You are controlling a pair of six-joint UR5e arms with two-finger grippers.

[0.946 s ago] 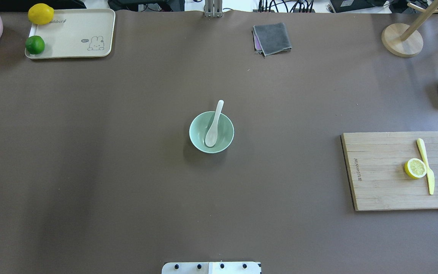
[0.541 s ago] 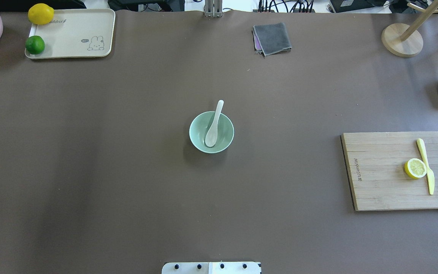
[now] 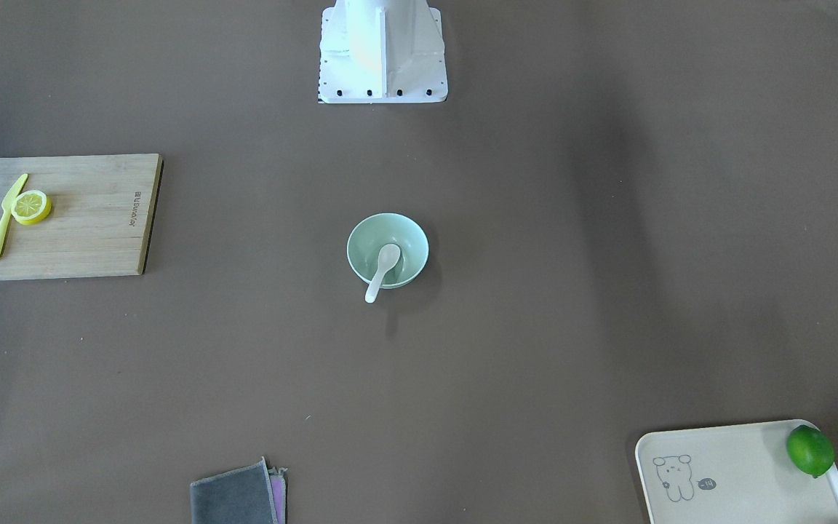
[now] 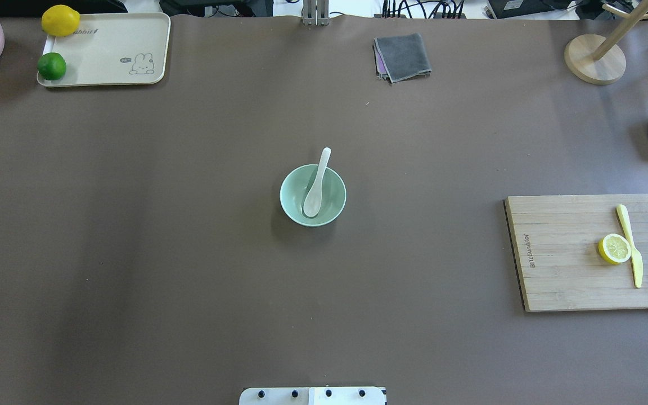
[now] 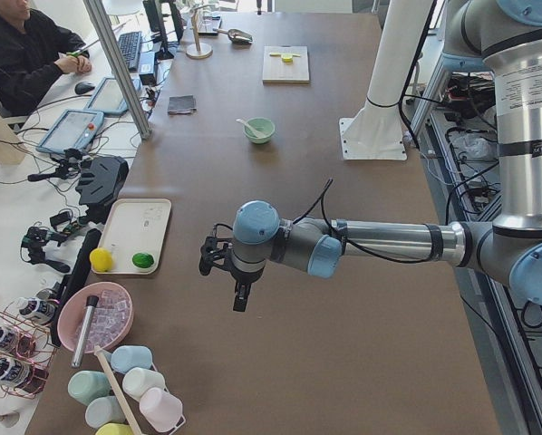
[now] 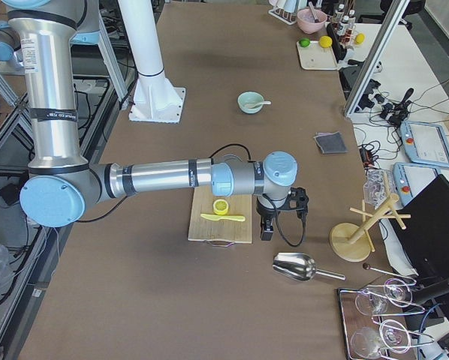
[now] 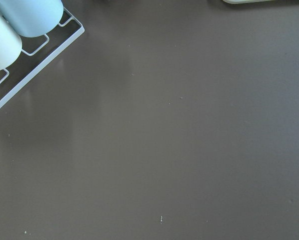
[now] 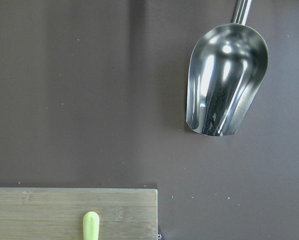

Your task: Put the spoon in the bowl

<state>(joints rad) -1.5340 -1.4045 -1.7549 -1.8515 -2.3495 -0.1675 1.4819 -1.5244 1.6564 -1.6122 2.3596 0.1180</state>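
The white spoon [image 4: 315,188] lies in the mint-green bowl [image 4: 290,194] at the table's middle, scoop down inside, handle leaning over the far rim. In the front-facing view the spoon [image 3: 381,271] sticks out over the bowl's [image 3: 361,247] near edge. Both grippers are far from the bowl and show only in the side views. The left gripper [image 5: 241,294] hangs over the table's left end. The right gripper [image 6: 267,229] hangs by the cutting board. I cannot tell whether either is open or shut.
A wooden cutting board [image 4: 571,253] with a lemon half [image 4: 615,248] and a yellow knife [image 4: 630,247] lies right. A metal scoop [image 8: 227,80] lies beyond it. A cream tray [image 4: 110,50] with a lemon and a lime sits far left; a grey cloth [image 4: 403,56] is at the back.
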